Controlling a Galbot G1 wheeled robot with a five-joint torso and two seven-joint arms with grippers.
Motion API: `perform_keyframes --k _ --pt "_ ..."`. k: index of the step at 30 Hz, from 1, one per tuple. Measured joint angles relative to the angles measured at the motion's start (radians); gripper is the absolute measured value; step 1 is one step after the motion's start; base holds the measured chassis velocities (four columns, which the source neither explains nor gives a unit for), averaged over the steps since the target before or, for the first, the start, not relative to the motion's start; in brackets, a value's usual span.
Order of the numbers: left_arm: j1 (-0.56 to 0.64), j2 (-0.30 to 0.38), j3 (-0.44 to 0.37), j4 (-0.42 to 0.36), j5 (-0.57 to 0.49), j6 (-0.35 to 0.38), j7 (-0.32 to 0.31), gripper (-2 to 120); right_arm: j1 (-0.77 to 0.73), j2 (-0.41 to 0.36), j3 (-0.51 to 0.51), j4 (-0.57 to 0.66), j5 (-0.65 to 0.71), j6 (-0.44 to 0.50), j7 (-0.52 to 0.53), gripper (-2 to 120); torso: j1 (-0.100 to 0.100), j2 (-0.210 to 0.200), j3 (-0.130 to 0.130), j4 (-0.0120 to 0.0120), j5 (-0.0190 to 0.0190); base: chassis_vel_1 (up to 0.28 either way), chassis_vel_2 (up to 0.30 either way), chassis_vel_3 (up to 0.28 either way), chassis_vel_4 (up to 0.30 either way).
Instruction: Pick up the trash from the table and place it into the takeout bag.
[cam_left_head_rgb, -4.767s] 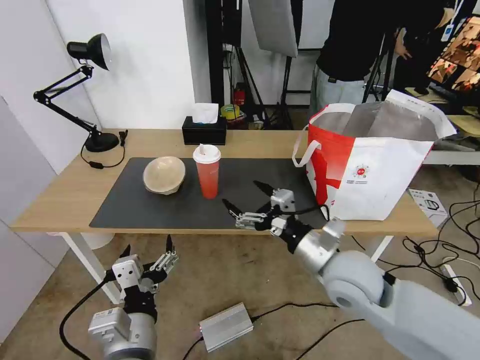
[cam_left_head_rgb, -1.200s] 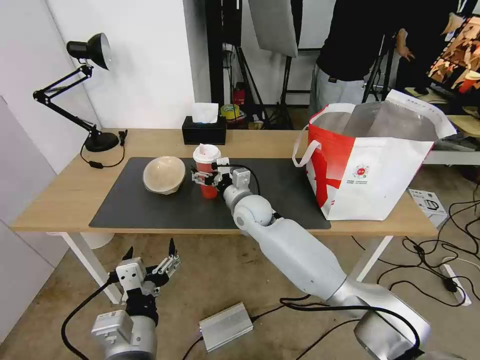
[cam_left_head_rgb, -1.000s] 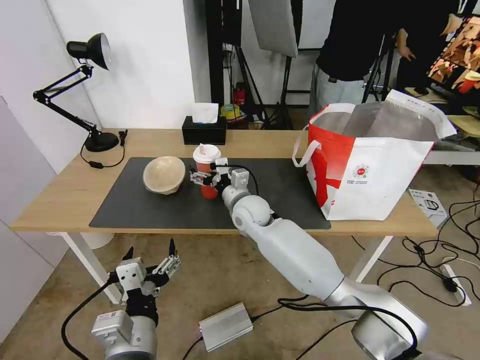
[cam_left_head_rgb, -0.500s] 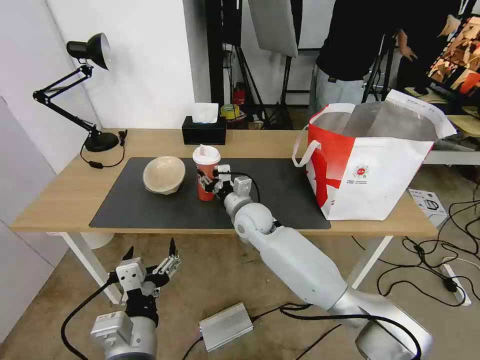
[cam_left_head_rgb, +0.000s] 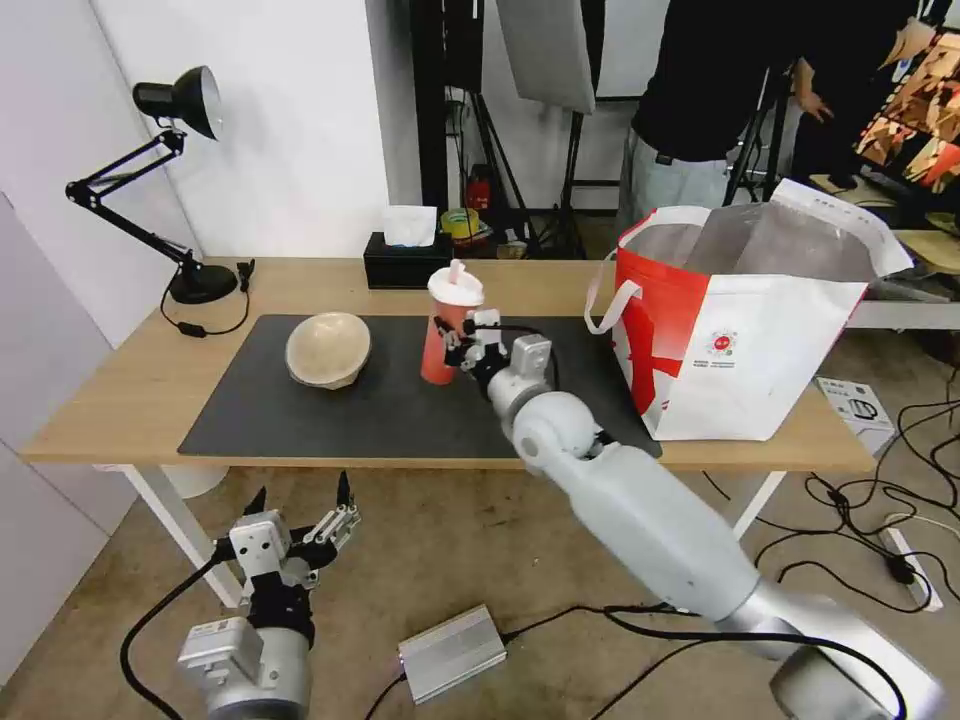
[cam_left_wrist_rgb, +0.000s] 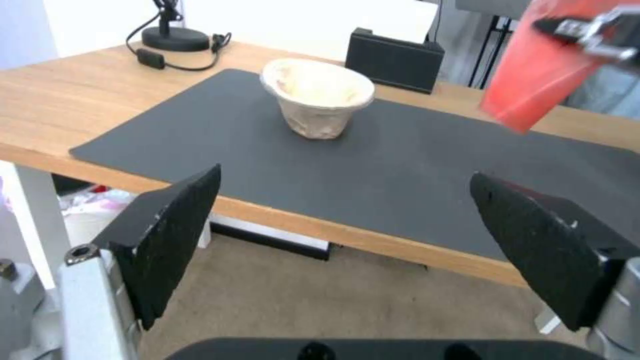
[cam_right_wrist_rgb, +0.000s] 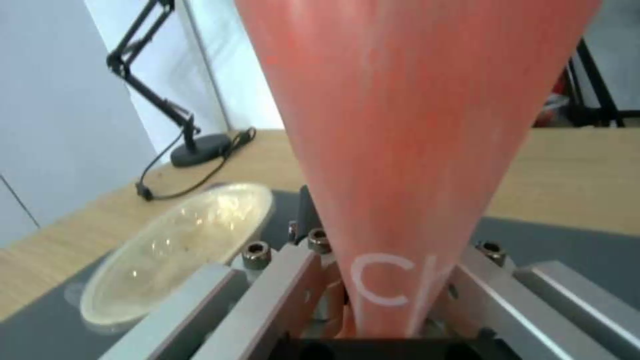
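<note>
My right gripper (cam_left_head_rgb: 461, 344) is shut on the red drink cup (cam_left_head_rgb: 441, 345) with the white lid, holding it tilted just above the dark mat (cam_left_head_rgb: 330, 415) on the table (cam_left_head_rgb: 120, 395). The right wrist view shows the cup (cam_right_wrist_rgb: 413, 125) close up between the jaws, and the left wrist view shows the cup (cam_left_wrist_rgb: 543, 65) hanging off the mat. The beige bowl (cam_left_head_rgb: 328, 348) lies on the mat to the left, also visible as the bowl (cam_left_wrist_rgb: 320, 97) from the left wrist and the bowl (cam_right_wrist_rgb: 180, 250) from the right wrist. The takeout bag (cam_left_head_rgb: 750, 330) stands open at the table's right end. My left gripper (cam_left_head_rgb: 297, 503) is held open in front of the table's front edge.
A black tissue box (cam_left_head_rgb: 408, 262) sits at the table's back edge and a black desk lamp (cam_left_head_rgb: 180, 180) at its far left. A person stands behind the bag. A silver box (cam_left_head_rgb: 452, 652) and cables lie on the floor.
My right arm reached in from the table's front edge, shut on the red cup, then lifted it and carried it to the right, tilted. The left arm stayed put.
</note>
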Motion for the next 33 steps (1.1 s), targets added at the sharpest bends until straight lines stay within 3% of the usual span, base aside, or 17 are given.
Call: perform_keyframes --k 11,20,33 --pt "0.000 -0.007 0.007 -0.002 0.006 -0.001 0.000 100 0.113 -0.142 0.013 0.175 0.150 -0.077 0.110 3 0.000 0.000 0.000 0.0000 0.0000 0.000 0.000 0.000 0.000" --pt "-0.005 -0.006 0.014 -0.004 0.007 -0.002 0.000 100 0.205 -0.235 0.054 0.222 0.244 -0.108 0.167 3 0.000 0.000 0.000 0.0000 0.0000 0.000 0.000 0.000 0.000" --pt "-0.014 0.003 0.026 0.008 0.007 -0.002 -0.002 100 0.240 -0.364 0.147 0.233 0.304 -0.138 0.167 3 0.000 0.000 0.000 0.0000 0.0000 0.000 0.000 0.000 0.000"
